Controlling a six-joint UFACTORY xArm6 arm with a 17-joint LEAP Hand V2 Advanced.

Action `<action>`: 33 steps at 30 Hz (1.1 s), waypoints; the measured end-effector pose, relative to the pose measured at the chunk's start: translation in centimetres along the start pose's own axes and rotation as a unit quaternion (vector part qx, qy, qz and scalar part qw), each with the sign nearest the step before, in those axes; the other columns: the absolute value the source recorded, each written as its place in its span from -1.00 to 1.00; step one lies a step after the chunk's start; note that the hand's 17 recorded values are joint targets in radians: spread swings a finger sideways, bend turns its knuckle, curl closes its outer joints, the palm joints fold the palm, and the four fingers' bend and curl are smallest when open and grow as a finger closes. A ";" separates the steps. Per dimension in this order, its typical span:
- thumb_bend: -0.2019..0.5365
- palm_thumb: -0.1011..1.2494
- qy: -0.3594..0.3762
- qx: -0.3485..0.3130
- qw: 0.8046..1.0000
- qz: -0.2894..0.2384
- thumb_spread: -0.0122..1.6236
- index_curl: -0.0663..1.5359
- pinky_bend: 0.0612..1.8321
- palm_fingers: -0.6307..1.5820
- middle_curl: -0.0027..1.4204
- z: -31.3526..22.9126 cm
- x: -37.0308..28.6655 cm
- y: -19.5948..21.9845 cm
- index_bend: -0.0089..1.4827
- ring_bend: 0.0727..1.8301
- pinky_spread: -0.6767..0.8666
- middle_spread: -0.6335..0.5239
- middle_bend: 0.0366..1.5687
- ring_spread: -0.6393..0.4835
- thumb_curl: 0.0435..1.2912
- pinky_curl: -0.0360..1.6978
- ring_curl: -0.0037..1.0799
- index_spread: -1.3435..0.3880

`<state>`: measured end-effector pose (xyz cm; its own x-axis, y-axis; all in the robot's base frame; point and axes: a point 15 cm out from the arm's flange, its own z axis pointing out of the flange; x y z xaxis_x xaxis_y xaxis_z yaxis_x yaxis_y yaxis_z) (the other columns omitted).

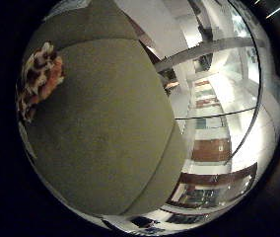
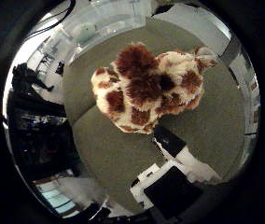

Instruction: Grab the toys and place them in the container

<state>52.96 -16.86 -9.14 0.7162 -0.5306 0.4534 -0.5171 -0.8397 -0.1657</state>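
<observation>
A brown-and-white spotted plush toy (image 2: 146, 89) lies on an olive-green cushioned surface (image 2: 100, 154), below the palm. In the little finger side palm view the same toy (image 1: 39, 79) shows at the rim of the green surface (image 1: 110, 123). My hand (image 2: 174, 173) hovers above the surface. One white-and-black finger reaches out straight towards the toy and meets its edge. The hand is open and holds nothing.
The green surface ends in a rounded edge (image 1: 175, 148), with a room of pale walls and shelves (image 1: 214, 128) beyond it. Dark furniture (image 2: 30, 103) stands past the surface's far side in the thumb side palm view.
</observation>
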 end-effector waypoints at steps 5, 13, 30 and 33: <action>-0.52 0.27 -0.006 0.002 1.000 -0.007 0.23 -0.47 -0.64 -0.31 -0.63 0.7 -0.8 -0.6 -0.71 -0.84 0.30 0.06 -0.82 0.38 -0.41 -0.79 -0.54 0.00; -0.51 0.31 -0.026 0.010 0.999 -0.038 0.22 -0.48 -0.65 -0.26 -0.62 1.7 -3.6 -3.0 -0.73 -0.83 0.29 0.02 -0.81 0.31 -0.38 -0.79 -0.52 0.01; -0.51 0.42 -0.036 -0.014 0.997 -0.067 0.12 -0.45 0.00 0.83 -0.31 2.9 -5.6 -2.5 -0.57 -0.16 -0.56 -0.41 -0.22 -0.40 -0.29 -0.73 -0.19 -0.01; -0.49 0.50 -0.023 -0.015 0.998 -0.061 0.12 -0.25 0.22 0.84 -0.15 2.0 -3.7 -1.9 -0.16 0.06 -0.57 -0.36 0.10 -0.37 -0.28 -0.60 -0.04 0.03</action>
<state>52.23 -13.53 -12.27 0.7950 -0.4290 0.4288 -0.4372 -0.8953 -0.0853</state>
